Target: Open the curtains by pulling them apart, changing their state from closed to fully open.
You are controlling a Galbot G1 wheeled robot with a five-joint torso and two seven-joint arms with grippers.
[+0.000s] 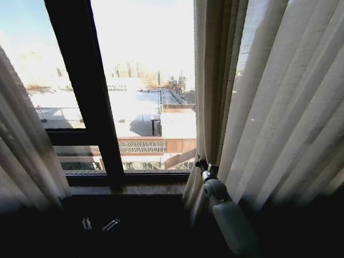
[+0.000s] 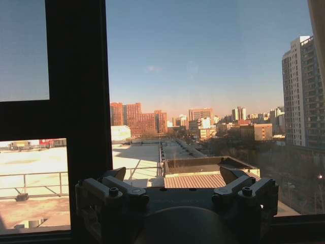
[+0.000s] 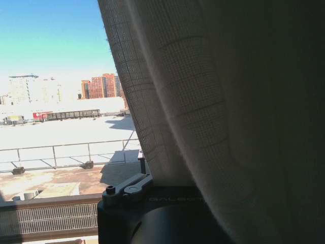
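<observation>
Jaws on your left gripper (image 2: 175,178) stand apart, empty, facing the window frame (image 2: 78,101). Your right gripper (image 1: 202,165) is clamped on the right curtain's (image 1: 279,118) bunched inner edge; the left curtain (image 1: 24,161) hangs well apart.

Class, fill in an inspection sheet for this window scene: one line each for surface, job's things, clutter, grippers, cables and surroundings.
Surface: dark window sill, in shadow.
Job's things: left curtain panel drawn to the left edge; right curtain panel bunched on the right, glass between them uncovered.
Clutter: none seen.
Grippers: right gripper pressed into the right panel's inner edge, fabric draped over it; left gripper open, facing bare glass, holding nothing.
Cables: nothing seen.
Surroundings: dark window frame bar; sunlit rooftops and city buildings outside.
</observation>
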